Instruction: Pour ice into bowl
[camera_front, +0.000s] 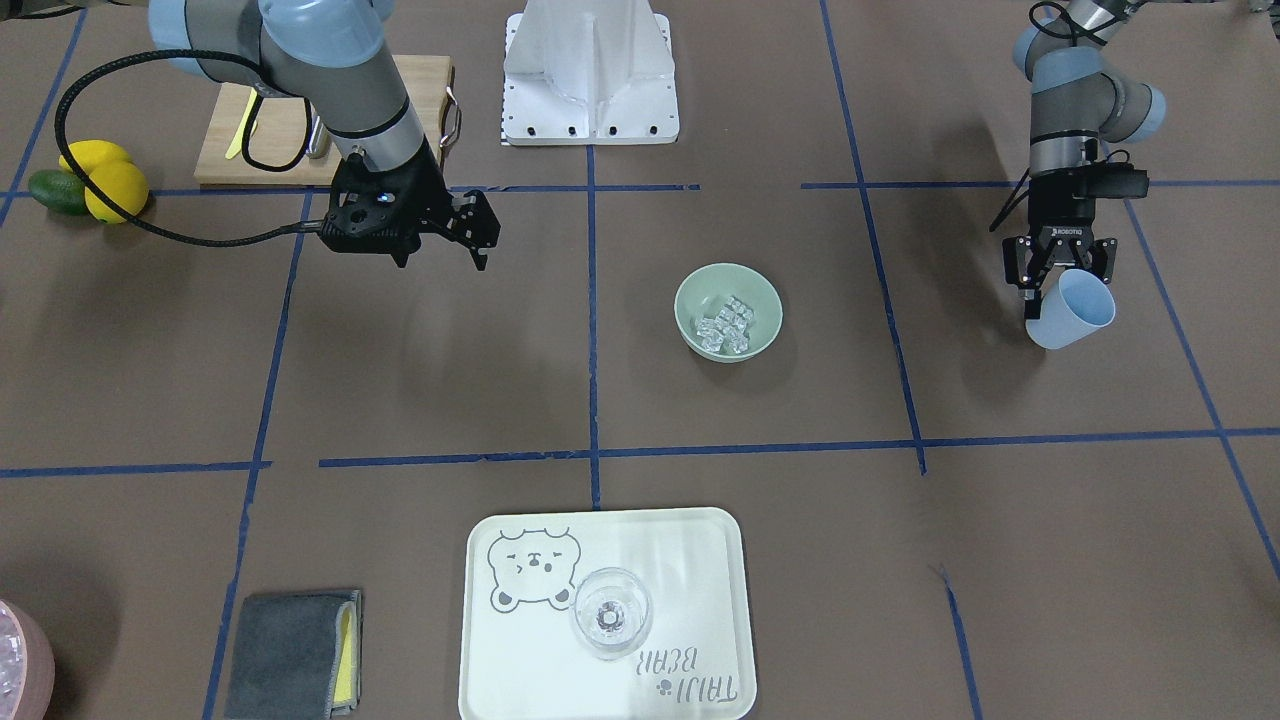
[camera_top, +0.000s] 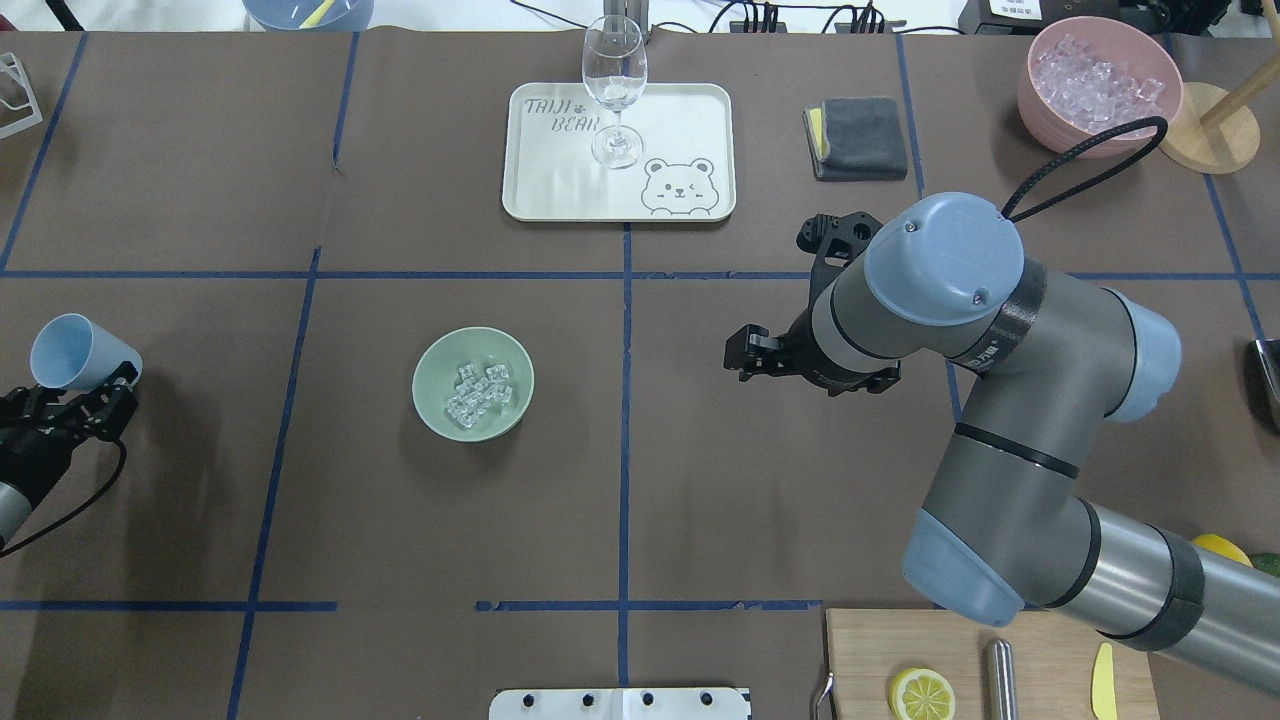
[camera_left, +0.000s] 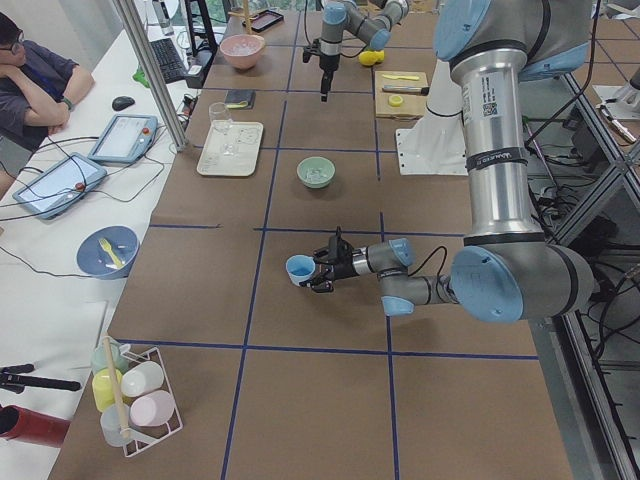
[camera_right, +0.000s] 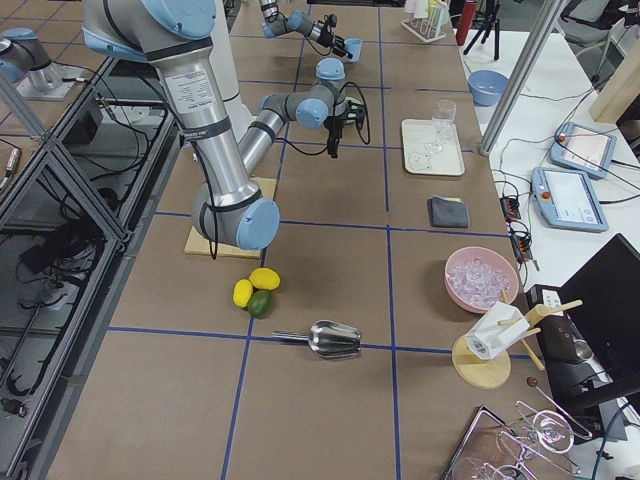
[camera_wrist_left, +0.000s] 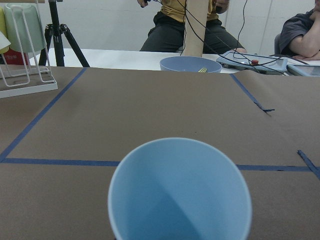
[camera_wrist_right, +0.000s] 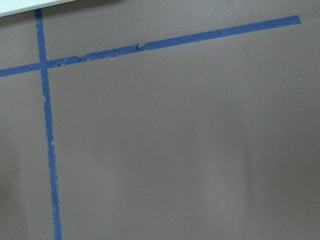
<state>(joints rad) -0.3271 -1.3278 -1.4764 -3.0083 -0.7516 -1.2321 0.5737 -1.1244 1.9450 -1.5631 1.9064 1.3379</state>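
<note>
Pour looks complete; cup return is pending.
The left gripper is clamped on the wall of the blue cup, arm low and stretched out, wrist rolled so the cup is upright with its mouth facing up. The wrist view shows the cup empty. The bowl stands well apart from the cup, and the ice lies heaped inside it, none seen on the table. The right gripper hangs over bare table beyond the bowl, arm folded at the elbow; it carries nothing, and its jaws stand wide open. Judged next move: release the cup.
</note>
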